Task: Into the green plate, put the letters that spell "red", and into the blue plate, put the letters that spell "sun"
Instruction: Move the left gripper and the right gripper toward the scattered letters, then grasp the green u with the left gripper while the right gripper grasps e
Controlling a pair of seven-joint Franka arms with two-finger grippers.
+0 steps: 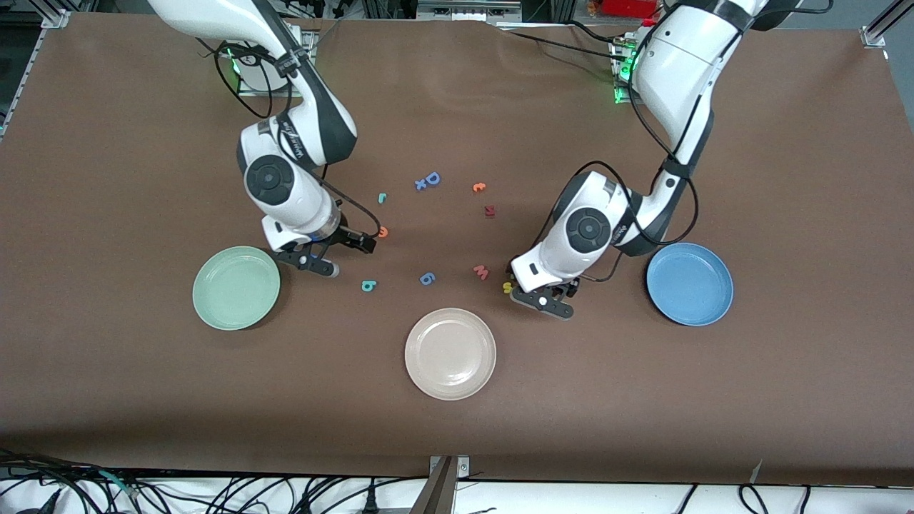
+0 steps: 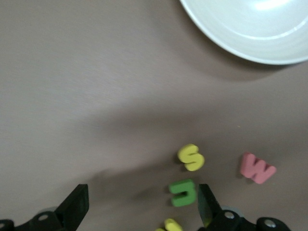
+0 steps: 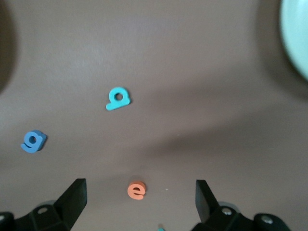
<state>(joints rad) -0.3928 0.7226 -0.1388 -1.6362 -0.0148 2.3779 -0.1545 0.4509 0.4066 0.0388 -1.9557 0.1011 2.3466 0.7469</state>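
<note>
Front view: green plate [image 1: 236, 288] and blue plate [image 1: 690, 283] are both bare; no letter sorted yet.
Left wrist view: left gripper [image 2: 139, 207], fingers wide, empty, over yellow s [image 2: 191, 157] and green n [image 2: 183, 192], near cream plate [image 2: 250, 29].
Right wrist view: right gripper [image 3: 139, 204], fingers wide, empty, over orange e [image 3: 136, 190]; teal d [image 3: 117, 98] lies nearer the cream plate.

Pretty clearly a robotics lab bench, not anyone's home. Two white robot arms [image 1: 300, 135] are bolted onto metal base plates [image 1: 621, 64] along the top edge of a big table [image 1: 457, 428] covered in plain brown sheet, with green status lights glowing at the bases. Aluminium frame rails [image 1: 882, 25] show at the corners, and a tangle of black and white cables [image 1: 214, 492] runs along the floor at the near edge. The foam letters [image 1: 428, 180] and plastic plates [image 1: 450, 353] look like test props laid out for an experiment.
</note>
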